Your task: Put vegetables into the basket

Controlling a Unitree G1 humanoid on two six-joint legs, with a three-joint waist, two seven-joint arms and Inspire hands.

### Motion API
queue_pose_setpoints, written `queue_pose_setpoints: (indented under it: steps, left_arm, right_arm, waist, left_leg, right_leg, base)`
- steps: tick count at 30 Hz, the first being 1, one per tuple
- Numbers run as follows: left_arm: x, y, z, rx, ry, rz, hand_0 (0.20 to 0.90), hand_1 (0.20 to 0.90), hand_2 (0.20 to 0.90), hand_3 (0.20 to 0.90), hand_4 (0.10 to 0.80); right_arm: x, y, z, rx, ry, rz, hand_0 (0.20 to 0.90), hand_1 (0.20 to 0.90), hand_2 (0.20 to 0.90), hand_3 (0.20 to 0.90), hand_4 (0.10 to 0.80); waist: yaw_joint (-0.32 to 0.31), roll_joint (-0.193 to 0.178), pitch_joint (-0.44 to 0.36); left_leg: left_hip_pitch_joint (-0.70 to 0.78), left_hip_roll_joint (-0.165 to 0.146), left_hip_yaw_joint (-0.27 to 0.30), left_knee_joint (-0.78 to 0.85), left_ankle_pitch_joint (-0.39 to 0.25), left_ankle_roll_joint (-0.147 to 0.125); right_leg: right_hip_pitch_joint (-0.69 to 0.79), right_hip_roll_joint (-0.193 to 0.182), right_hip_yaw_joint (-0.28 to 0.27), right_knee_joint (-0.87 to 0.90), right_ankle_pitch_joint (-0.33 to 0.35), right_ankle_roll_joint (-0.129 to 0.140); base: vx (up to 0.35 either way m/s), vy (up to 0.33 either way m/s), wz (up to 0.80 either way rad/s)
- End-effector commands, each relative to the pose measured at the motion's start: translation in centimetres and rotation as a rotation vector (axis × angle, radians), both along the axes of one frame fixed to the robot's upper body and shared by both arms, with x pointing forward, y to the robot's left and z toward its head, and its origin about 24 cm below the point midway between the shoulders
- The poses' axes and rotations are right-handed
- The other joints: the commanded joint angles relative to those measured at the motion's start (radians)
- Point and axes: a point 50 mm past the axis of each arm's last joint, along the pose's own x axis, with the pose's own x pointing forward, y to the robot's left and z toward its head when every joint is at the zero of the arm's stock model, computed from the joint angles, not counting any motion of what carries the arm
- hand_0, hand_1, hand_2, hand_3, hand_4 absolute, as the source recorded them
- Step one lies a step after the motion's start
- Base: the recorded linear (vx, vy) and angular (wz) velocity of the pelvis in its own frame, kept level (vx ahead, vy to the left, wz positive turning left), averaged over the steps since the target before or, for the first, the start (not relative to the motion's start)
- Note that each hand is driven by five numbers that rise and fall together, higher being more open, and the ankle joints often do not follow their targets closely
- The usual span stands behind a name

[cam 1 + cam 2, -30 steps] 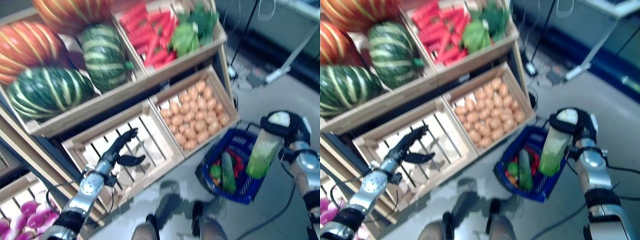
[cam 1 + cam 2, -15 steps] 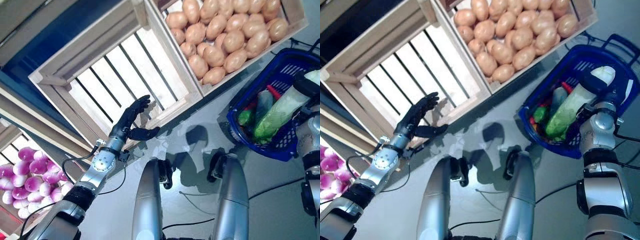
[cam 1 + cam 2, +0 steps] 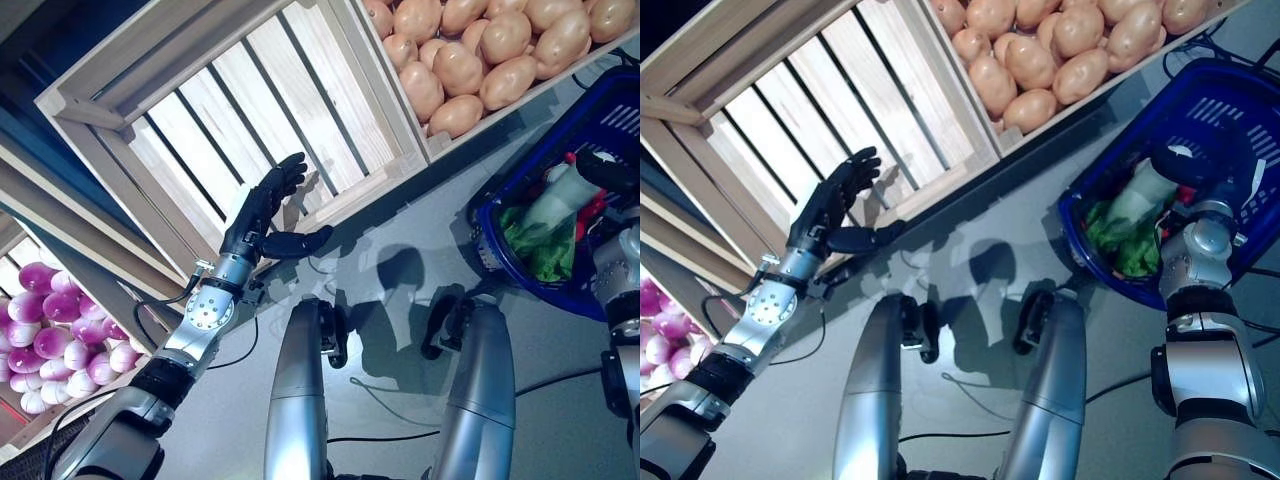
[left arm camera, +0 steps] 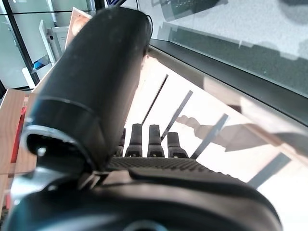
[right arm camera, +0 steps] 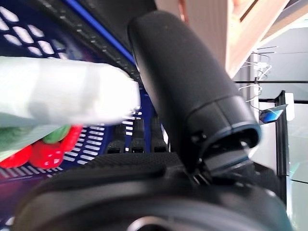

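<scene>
The blue plastic basket [image 3: 612,100] stands on the floor at the right, below the stand. A long leafy green vegetable with a white stalk [image 3: 540,225] lies leaf end down in it, over red and green vegetables [image 5: 43,149]. My right hand [image 3: 612,172] is just above the basket's inside with its fingers straight. The white stalk [image 5: 62,91] rests beside its thumb [image 5: 183,96]. My left hand [image 3: 262,215] is open and holds nothing in front of a slatted wooden crate [image 3: 250,110]. The left wrist view shows its straight fingers [image 4: 151,139] pointing at the slats.
A second wooden crate [image 3: 405,95] on the stand's low shelf juts out just beside the basket's far rim. A lower shelf edge [image 3: 90,260] runs at the left. Grey floor [image 3: 400,210] lies between the stand and the basket.
The camera has tilted down. My right hand has lowered the leafy vegetable into the basket and its fingers have opened. My left hand stays by the slatted crate.
</scene>
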Motion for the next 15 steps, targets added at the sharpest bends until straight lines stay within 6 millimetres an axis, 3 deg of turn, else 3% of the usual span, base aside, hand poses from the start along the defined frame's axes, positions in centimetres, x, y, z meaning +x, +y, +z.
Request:
queue_pose_setpoints:
  steps: [1, 8, 13, 15]
  left_arm:
    - [0.1, 0.2, 3.8, -0.088, -0.176, -0.031, 0.900, 0.900, 0.900, 0.900, 0.800]
    - [-0.1, 1.4, 2.0, -0.071, -0.096, -0.003, 0.900, 0.900, 0.900, 0.900, 0.800]
    - [-0.2, 1.9, 0.5, -0.050, -0.025, 0.013, 0.900, 0.900, 0.900, 0.900, 0.800]
    - [-0.3, 2.0, -0.7, -0.044, 0.026, 0.023, 0.900, 0.900, 0.900, 0.900, 0.800]
  right_arm:
    - [-0.9, -0.9, 5.0, -0.099, -0.177, -0.019, 0.900, 0.900, 0.900, 0.900, 0.800]
    - [-1.5, -1.7, 2.9, -0.115, -0.095, -0.055, 0.900, 0.900, 0.900, 0.900, 0.800]
    - [-2.1, -2.1, 1.7, -0.099, -0.084, -0.076, 0.900, 0.900, 0.900, 0.900, 0.800]
    - [-2.0, -1.3, 0.8, -0.087, -0.100, -0.056, 0.900, 0.900, 0.900, 0.900, 0.800]
  waist:
    - [-0.001, -0.022, -0.064]
    - [0.007, -0.061, -0.115]
    - [0.015, -0.092, -0.151]
    - [0.020, -0.105, -0.174]
  left_leg:
    - [0.127, -0.030, 0.049, -0.061, -0.107, 0.061]
    - [0.335, -0.008, 0.072, -0.290, -0.042, 0.058]
    - [0.503, -0.016, 0.091, -0.483, 0.026, 0.057]
    - [0.597, -0.024, 0.099, -0.608, 0.076, 0.055]
  right_leg:
    - [0.176, 0.014, 0.004, -0.023, -0.108, -0.044]
    - [0.382, 0.025, -0.033, -0.219, -0.047, -0.033]
    - [0.556, 0.023, -0.085, -0.389, 0.008, -0.022]
    - [0.652, 0.035, -0.114, -0.505, 0.049, -0.013]
  base:
    - [0.023, 0.009, -0.06]
    - [0.042, 0.012, -0.08]
    - [0.076, 0.002, 0.01]
    - [0.151, 0.006, 0.03]
